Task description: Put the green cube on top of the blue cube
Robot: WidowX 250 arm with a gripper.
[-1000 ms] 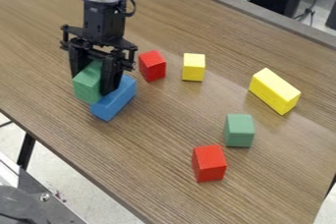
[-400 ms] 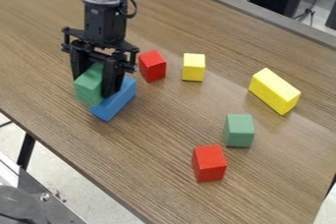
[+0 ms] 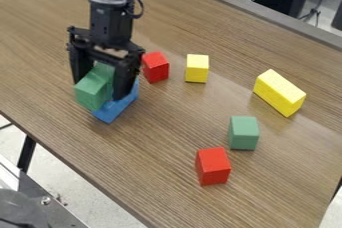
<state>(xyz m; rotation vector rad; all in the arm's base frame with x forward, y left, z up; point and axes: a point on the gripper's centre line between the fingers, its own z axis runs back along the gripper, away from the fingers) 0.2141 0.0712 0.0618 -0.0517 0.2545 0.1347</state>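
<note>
Duly found the gripper (image 3: 99, 87) at nine o'clock in the view, below the arm (image 3: 110, 22) entering from eleven o'clock and hanging down over the work. Observed the fingers spread well apart, one to either side of the green cube (image 3: 91, 91). Noted one finger passing behind the cube on its ten o'clock side, the other down along its three o'clock side. Could not establish contact of either finger with the cube; read the spread as open rather than clamped.

Located the green cube at nine o'clock, between the fingers and over the blue cube (image 3: 112, 111), with an overhang towards nine. Could not verify the seating beneath. Recorded an end face turned towards seven o'clock and a long axis running roughly from seven to one. Found the blue cube longer than wide, with a long axis also running from seven to one.

Logged elsewhere on the table (image 3: 147, 172): a red block (image 3: 155, 68) between eleven and twelve, near the gripper; a small yellow block (image 3: 197, 69) at one; a long yellow block (image 3: 279, 92) at three, pointing from ten to four; a second green block (image 3: 243, 134) at four; a second red block (image 3: 214, 166) at five.
</note>
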